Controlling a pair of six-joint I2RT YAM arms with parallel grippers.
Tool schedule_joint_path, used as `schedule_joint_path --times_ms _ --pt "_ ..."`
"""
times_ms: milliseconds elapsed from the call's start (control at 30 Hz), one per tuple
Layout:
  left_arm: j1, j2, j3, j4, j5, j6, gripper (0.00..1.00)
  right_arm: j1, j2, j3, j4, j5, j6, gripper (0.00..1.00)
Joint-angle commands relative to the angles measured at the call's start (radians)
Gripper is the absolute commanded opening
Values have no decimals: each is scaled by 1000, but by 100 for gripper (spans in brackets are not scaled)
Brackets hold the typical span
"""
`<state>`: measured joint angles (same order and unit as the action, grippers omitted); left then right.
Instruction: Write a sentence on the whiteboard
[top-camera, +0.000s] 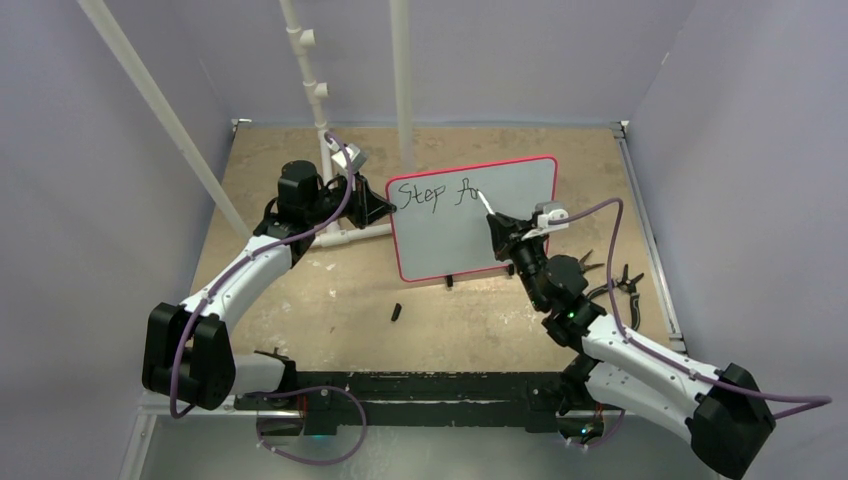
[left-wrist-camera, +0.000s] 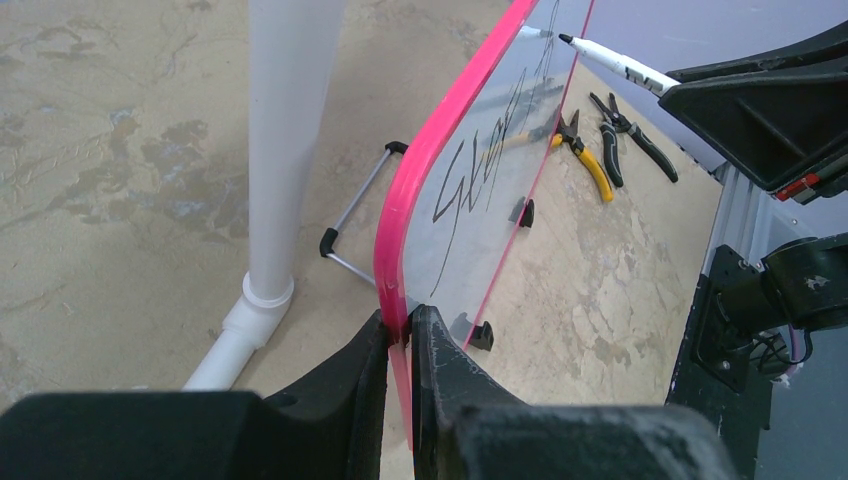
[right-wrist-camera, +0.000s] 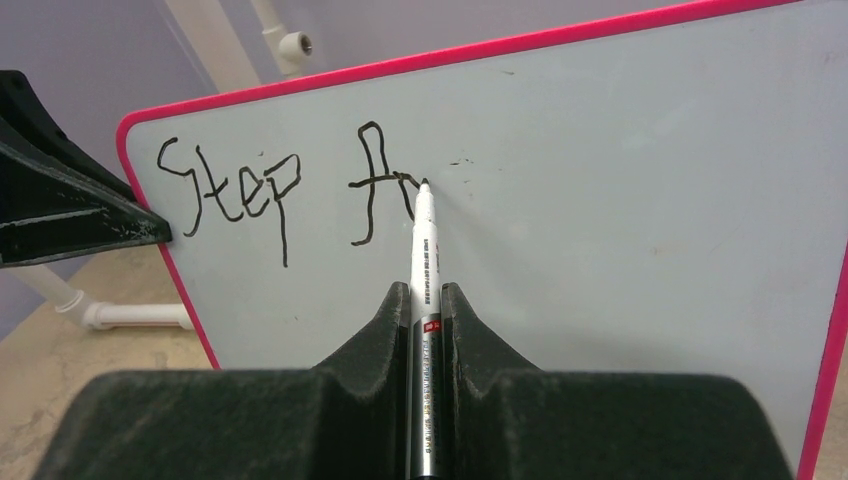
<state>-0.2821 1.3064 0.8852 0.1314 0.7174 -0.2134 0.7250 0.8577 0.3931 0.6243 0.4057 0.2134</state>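
The right fingers (right-wrist-camera: 380, 330) were squeezed tight on a marker (right-wrist-camera: 424, 250). Its black tip looked to touch the whiteboard (right-wrist-camera: 620, 180), right at the end of the last line drawn. The sentence (right-wrist-camera: 283, 195) was only begun. "Step" was done, then came an "f" and the start of one more letter. So the job seemed to be in the writing step, early in the second word, with most of the words not yet made. The next move would likely need a small, soft curl to the right to make the next letter. The tip would have to press lightly, so the line did not break and the whiteboard did not get pushed over.

The left fingers (left-wrist-camera: 360, 370) were clamped on the pink edge at the left side of the whiteboard and held it steady. It stood up on its little black feet near the middle of the bench (top-camera: 330, 300).

The bench was brown and blotchy. A small black thing (top-camera: 396, 313), maybe a cap, lay in front of the whiteboard. Pliers (left-wrist-camera: 585, 160) lay off to the right. Farther back, white pipes (left-wrist-camera: 285, 150) stood up tall, and pale purple walls (top-camera: 60, 200) closed in the room.
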Motion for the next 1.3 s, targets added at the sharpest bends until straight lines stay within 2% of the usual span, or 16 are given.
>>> schedule_joint_path --times_ms 0,300,933,1267 --pt "3 -23 -11 10 -19 28 0 -7 13 50 59 13 -26 0" --pt "3 -27 -11 11 -19 25 0 -8 -17 32 22 74 11 0" --pt "1 -4 -15 19 -24 21 0 -7 -52 -48 -121 33 125 0" --pt "-10 -1 -17 19 -21 20 0 -8 -72 -57 -108 43 138 0"
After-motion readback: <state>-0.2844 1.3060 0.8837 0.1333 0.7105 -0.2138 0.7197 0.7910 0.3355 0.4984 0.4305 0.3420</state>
